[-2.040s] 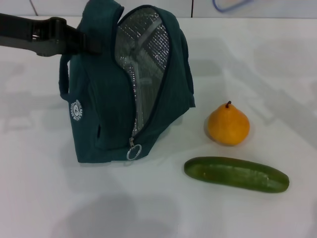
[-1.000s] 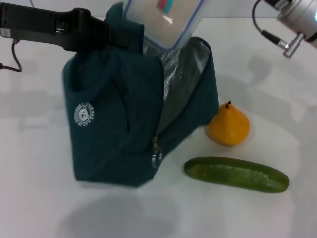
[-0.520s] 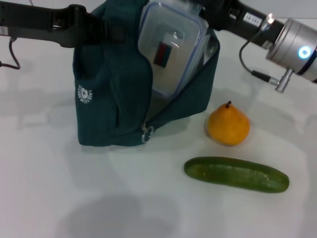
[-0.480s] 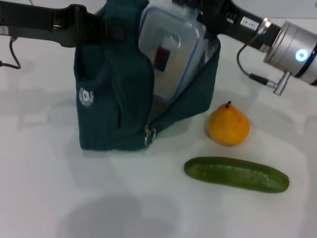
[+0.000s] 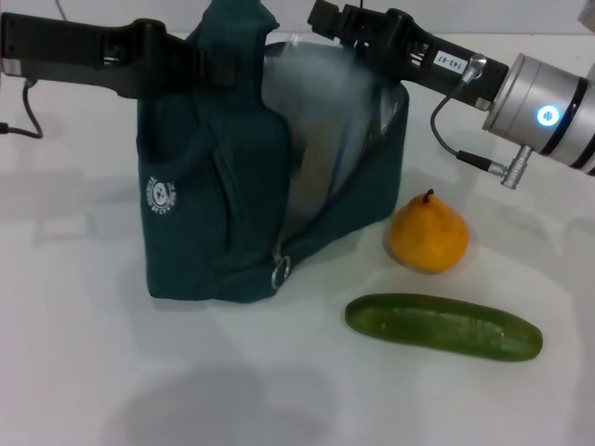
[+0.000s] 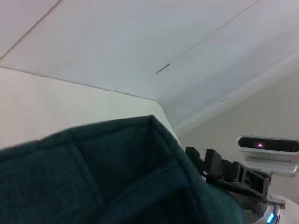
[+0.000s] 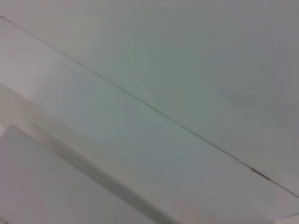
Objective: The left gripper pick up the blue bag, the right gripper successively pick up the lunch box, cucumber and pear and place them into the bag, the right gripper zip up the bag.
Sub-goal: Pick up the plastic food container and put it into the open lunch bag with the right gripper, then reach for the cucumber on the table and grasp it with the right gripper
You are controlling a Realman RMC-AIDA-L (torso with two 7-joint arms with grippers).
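The blue bag stands upright at the table's left of centre, its mouth open toward the right. My left gripper comes in from the left and is shut on the bag's top edge. The same teal fabric covers the lower part of the left wrist view. The lunch box shows as a pale blur inside the open mouth, tilted on edge. My right gripper hovers just above the mouth's upper rim, and the left wrist view shows it beyond the fabric. The pear and cucumber lie right of the bag.
The white table stretches in front of and left of the bag. The ring zipper pull hangs at the bag's lower front. A cable trails off the left arm. The right wrist view shows only a pale surface.
The bag has stayed upright in about the same place. The lunch box came down from above and slid into the bag's mouth. The right arm has moved down and left above the opening.
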